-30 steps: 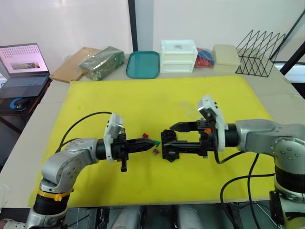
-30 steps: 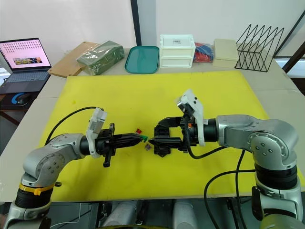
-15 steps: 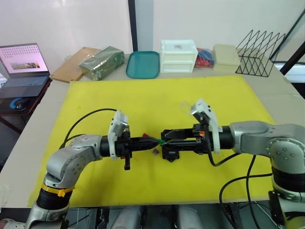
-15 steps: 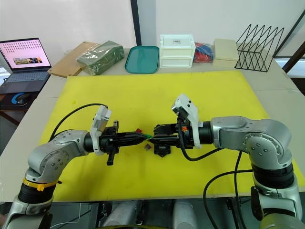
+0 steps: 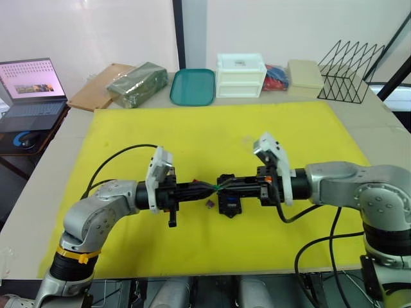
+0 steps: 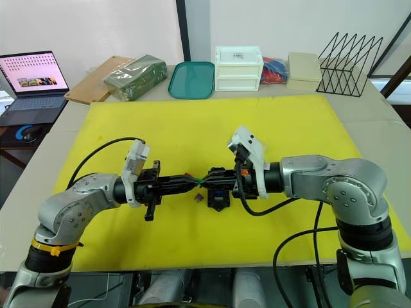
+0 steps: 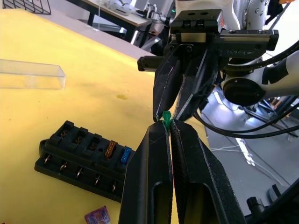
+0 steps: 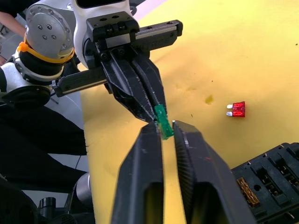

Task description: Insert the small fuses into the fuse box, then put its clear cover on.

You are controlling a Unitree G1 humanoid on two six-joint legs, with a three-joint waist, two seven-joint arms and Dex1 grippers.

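Two pincers are meeting tip to tip just above the fuse box (image 5: 229, 203): left pincer (image 7: 167, 127) is clenching the green fuse (image 8: 163, 122), right pincer (image 8: 164, 131) is standing slightly parted around it. Amber and blue fuses are sitting in the box. Purple fuse (image 7: 97, 217) and red fuse (image 8: 236, 109) are lying beside it; clear cover (image 7: 31, 74) beyond.
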